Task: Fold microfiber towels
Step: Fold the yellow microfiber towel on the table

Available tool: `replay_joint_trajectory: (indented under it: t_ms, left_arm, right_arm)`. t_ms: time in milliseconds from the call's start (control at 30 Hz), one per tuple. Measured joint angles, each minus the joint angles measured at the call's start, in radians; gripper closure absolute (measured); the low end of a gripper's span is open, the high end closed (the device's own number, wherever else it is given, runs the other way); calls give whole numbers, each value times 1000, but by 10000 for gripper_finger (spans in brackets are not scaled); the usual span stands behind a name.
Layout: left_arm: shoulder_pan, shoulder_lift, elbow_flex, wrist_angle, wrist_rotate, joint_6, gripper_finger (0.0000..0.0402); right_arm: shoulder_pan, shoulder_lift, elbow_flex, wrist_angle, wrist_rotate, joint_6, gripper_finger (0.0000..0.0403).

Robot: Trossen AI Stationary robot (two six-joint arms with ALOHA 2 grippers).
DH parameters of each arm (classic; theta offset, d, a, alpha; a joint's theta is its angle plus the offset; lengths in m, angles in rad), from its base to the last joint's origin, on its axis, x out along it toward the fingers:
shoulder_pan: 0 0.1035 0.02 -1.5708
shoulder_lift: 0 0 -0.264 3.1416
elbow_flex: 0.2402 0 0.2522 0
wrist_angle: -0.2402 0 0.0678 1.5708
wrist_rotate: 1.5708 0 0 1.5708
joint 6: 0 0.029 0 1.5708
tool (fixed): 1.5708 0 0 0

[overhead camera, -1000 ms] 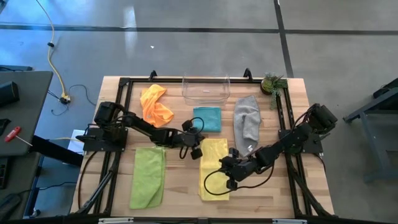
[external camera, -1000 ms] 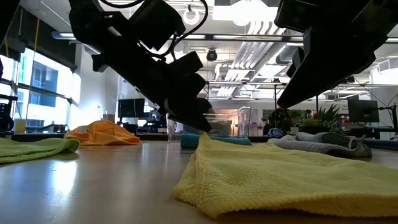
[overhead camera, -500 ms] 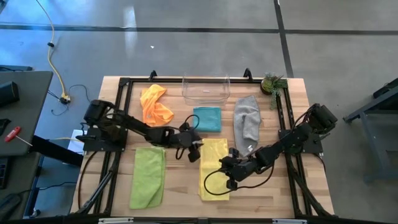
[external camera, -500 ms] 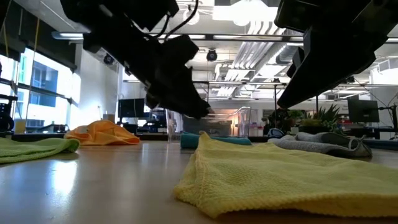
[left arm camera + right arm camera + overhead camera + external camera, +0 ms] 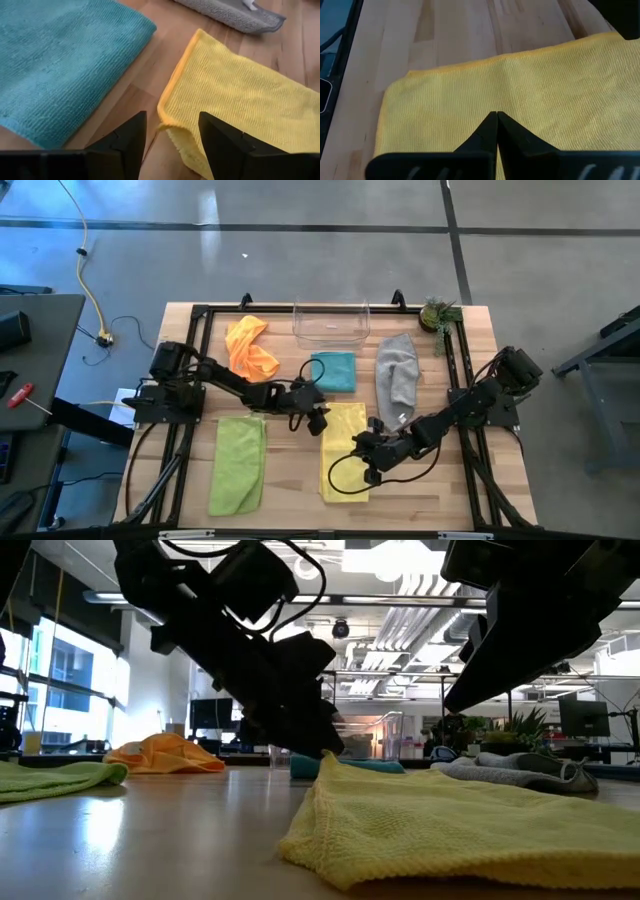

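Low in the high view you have the lime green towel [image 5: 238, 465] at lower left and the yellow towel [image 5: 345, 448] at lower centre, both flat on the table [image 5: 290, 490]. Your right gripper [image 5: 366, 458] sits over the yellow towel's right edge, fingers clenched together with nothing between them. Just above, your left gripper [image 5: 318, 416] is at the yellow towel's upper left corner, fingers spread apart, the corner lying loose between them. Farther up you see the teal towel [image 5: 334, 371] at centre, the grey towel [image 5: 397, 379] to its right, the orange towel [image 5: 249, 350] to its left, and the clear bin [image 5: 331, 324] at top centre.
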Motion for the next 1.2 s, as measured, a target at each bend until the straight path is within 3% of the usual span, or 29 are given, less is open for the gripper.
replay_joint_trajectory:
  t_ms: [200, 467, 733, 900, 1200]
  left_arm:
    - [6, 0, 0, -4, -14, 20, 262]
    - [13, 0, 0, -3, -27, 97, 386]
    - [11, -8, 0, -7, -42, 101, 400]
    - [-2, -76, 0, -89, -14, 51, 371]
    - [-32, -40, -2, -109, 28, -75, 248]
  right_arm:
    - [0, 0, 0, 0, 1, -7, 402]
    - [0, 0, 0, 0, 1, -7, 402]
    - [0, 0, 0, 0, 1, -7, 402]
    - [0, 0, 0, 0, 1, -7, 402]
    - [0, 0, 0, 1, 1, -7, 402]
